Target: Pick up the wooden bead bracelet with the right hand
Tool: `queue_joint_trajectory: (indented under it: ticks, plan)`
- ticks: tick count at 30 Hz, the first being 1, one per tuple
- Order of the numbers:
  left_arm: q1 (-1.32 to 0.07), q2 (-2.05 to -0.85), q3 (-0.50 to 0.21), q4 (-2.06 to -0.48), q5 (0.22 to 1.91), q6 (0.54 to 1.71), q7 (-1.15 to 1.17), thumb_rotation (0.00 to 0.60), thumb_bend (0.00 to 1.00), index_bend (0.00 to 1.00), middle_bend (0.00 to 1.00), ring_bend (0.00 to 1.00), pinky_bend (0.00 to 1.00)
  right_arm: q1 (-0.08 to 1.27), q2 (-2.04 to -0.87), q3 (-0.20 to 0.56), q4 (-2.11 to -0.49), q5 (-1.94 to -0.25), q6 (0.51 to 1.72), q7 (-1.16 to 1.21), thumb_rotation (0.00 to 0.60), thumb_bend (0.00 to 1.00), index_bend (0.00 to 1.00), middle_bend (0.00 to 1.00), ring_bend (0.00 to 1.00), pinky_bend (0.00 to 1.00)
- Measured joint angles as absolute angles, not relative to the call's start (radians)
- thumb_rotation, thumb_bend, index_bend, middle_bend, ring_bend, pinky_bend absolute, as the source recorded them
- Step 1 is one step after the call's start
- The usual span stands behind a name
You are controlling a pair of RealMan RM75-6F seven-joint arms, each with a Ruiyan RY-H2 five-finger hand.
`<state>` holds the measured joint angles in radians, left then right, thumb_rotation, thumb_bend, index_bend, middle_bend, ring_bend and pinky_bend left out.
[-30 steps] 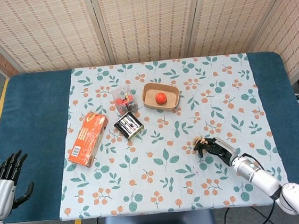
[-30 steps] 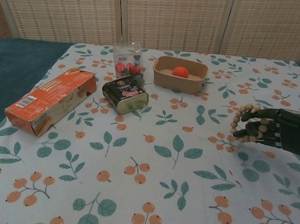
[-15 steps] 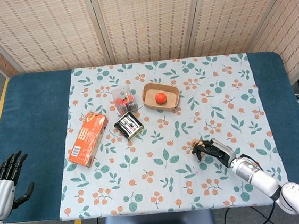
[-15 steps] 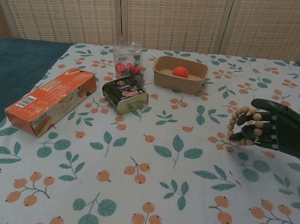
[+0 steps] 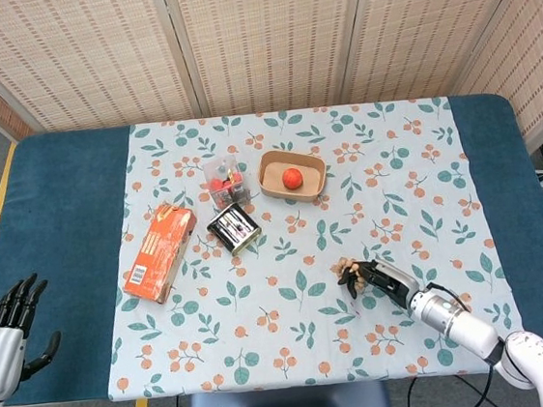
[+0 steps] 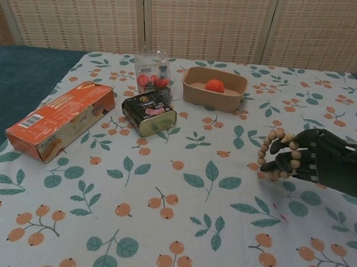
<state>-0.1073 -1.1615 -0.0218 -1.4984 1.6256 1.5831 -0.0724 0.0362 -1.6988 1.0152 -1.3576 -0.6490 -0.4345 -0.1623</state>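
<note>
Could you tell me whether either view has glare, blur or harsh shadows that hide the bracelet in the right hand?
Head view: even light, no glare, but the bracelet is small and partly hidden by the right hand. Chest view: sharp, single beads of the bracelet show clearly against the dark hand; only a soft shadow falls on the cloth beneath.

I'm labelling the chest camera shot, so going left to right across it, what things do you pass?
Orange box → dark tin → beige tray holding a small red-orange ball → bead bracelet held in the right hand. The clear packet sits behind the tin, overlapping it, so I left it out.
</note>
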Motion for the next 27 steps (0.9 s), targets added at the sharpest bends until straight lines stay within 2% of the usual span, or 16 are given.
queue_joint_trajectory:
  ticks: [4, 5, 12, 14, 17, 19, 27]
  plan:
    - [-0.106, -1.161, -0.021, -1.501, 1.627, 1.585, -0.071, 0.600, 0.41, 0.00, 0.00, 0.00, 0.17, 0.037, -1.700, 1.012, -1.354, -0.647, -0.432, -0.176, 0.239, 0.98, 0.50, 0.64, 0.26, 0.09]
    - [-0.106, -1.161, -0.021, -1.500, 1.626, 1.583, -0.070, 0.600, 0.41, 0.00, 0.00, 0.00, 0.17, 0.038, -1.699, 1.012, -1.355, -0.651, -0.428, -0.183, 0.251, 1.00, 0.50, 0.64, 0.26, 0.09]
    - [-0.110, -1.164, -0.022, -1.499, 1.626, 1.578, -0.068, 0.600, 0.41, 0.00, 0.00, 0.00, 0.17, 0.039, -1.681, 1.005, -1.367, -0.653, -0.415, -0.186, 0.338, 1.00, 0.50, 0.64, 0.25, 0.09]
    - [-0.109, -1.163, -0.022, -1.499, 1.627, 1.581, -0.071, 0.600, 0.41, 0.00, 0.00, 0.00, 0.17, 0.040, -1.679, 1.005, -1.369, -0.651, -0.410, -0.185, 0.413, 1.00, 0.50, 0.64, 0.25, 0.09]
    - [-0.108, -1.162, -0.022, -1.500, 1.628, 1.582, -0.070, 0.600, 0.41, 0.00, 0.00, 0.00, 0.17, 0.034, -1.683, 1.013, -1.376, -0.652, -0.393, -0.194, 0.567, 1.00, 0.50, 0.64, 0.25, 0.10]
    - [-0.108, -1.162, -0.021, -1.500, 1.628, 1.581, -0.070, 0.600, 0.41, 0.00, 0.00, 0.00, 0.17, 0.027, -1.691, 1.025, -1.386, -0.659, -0.371, -0.215, 0.598, 1.00, 0.51, 0.64, 0.25, 0.10]
    - [-0.110, -1.163, -0.021, -1.500, 1.628, 1.577, -0.070, 0.600, 0.41, 0.00, 0.00, 0.00, 0.17, 0.011, -1.757, 1.096, -1.450, -0.815, -0.139, -0.388, 0.600, 1.00, 0.57, 0.64, 0.25, 0.10]
